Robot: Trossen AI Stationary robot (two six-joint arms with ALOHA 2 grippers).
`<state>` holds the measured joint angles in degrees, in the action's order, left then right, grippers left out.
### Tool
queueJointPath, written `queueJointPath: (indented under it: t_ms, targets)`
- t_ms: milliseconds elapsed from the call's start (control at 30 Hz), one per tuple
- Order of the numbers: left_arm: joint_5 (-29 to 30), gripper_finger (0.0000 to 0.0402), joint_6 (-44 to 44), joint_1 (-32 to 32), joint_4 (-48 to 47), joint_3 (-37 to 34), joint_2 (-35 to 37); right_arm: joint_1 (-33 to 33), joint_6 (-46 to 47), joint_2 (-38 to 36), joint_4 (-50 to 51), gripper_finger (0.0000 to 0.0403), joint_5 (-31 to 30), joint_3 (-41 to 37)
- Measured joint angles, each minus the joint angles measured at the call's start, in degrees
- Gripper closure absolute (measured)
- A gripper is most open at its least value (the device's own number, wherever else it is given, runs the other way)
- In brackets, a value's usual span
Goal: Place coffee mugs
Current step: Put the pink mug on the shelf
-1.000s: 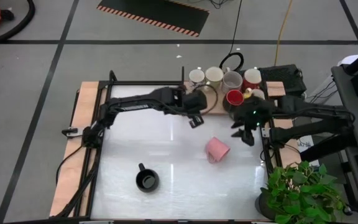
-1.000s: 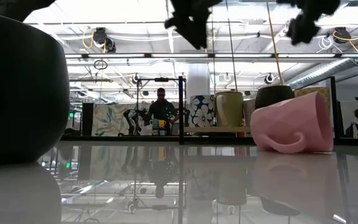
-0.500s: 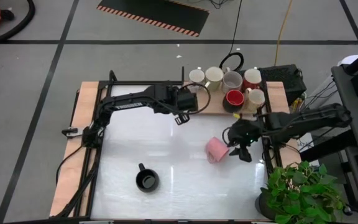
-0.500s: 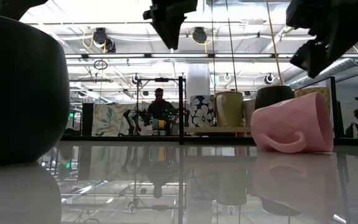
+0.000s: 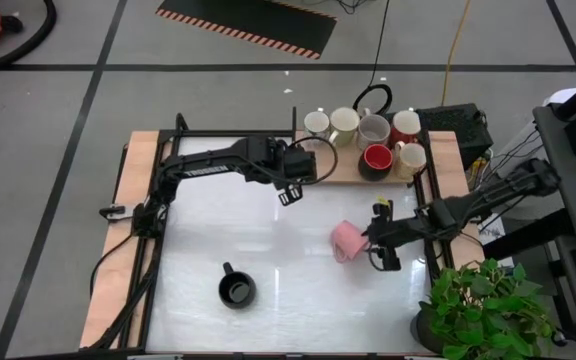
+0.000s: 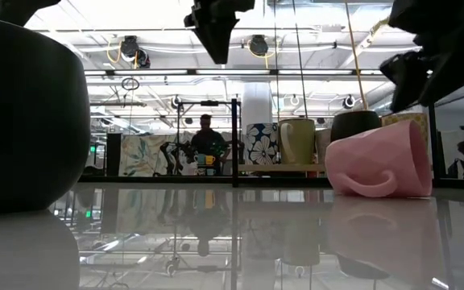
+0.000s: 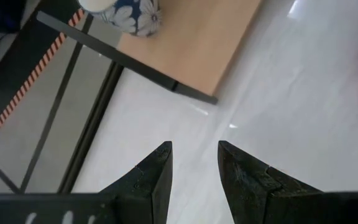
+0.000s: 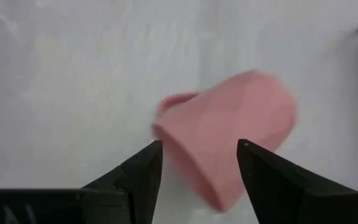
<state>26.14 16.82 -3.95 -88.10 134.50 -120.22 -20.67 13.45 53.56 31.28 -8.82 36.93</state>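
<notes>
A pink mug (image 5: 347, 240) (image 8: 229, 134) lies on its side on the white table (image 5: 258, 235), right of the middle. My right gripper (image 5: 377, 252) (image 8: 199, 147) hangs open just to the mug's right, fingers apart and facing it, touching nothing. My left gripper (image 5: 288, 191) (image 7: 194, 163) is open and empty above the table near the far edge. A black mug (image 5: 236, 290) (image 6: 22, 121) stands upright near the front. Several mugs, white, grey and red (image 5: 378, 157), stand on a wooden board (image 5: 340, 172) at the far right.
A white mug with blue flowers (image 7: 129, 9) stands at the board's left end. A potted plant (image 5: 488, 305) stands off the table's near right corner. A black frame rail (image 5: 423, 215) runs along the right side. Bare tabletop lies between the black and pink mugs.
My right gripper has come down and toward the table's near edge, from beside the board to the pink mug's right side, rolling as it went. My left gripper has moved toward the table's left and tipped. Both mugs on the table stay where they were.
</notes>
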Motion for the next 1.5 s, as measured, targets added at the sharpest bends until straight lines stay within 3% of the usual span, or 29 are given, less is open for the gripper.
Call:
queueJointPath:
  t_ms: [167,400,567,867,1000,1200,1500]
  targets:
    - [-0.19,0.0268,-0.13,0.21,-2.01,0.0,-0.02,-3.35,-3.83,1.81,-0.06,0.0205,-8.96,0.0]
    - [-0.68,0.0268,-0.13,0.26,-1.94,0.0,-0.02,-7.51,-5.16,7.53,-2.12,0.0236,-10.3,0.05]
    - [-0.81,0.0268,-0.13,0.29,-1.94,0.0,-0.02,-10.34,-7.25,10.93,-3.85,0.0258,-16.49,0.1]
    - [-0.81,0.0268,-0.35,0.29,-1.9,0.0,-0.02,-10.57,-11.34,15.44,-7.67,0.0272,-22.01,0.11]
    - [-1.44,0.0268,0.1,0.29,-1.91,0.0,-0.02,-10.43,-11.88,16.87,-7.93,0.0301,-24.33,0.09]
    - [-2.78,0.0268,2.4,0.66,-1.91,0.0,-0.02,-9.63,-17.43,15.15,-10.91,0.0388,-25.85,0.0]
    - [-2.96,0.0268,3.5,1.87,-1.82,0.0,-0.01,-4.49,-23.64,9.43,-7.48,0.0401,-26.86,5.24]
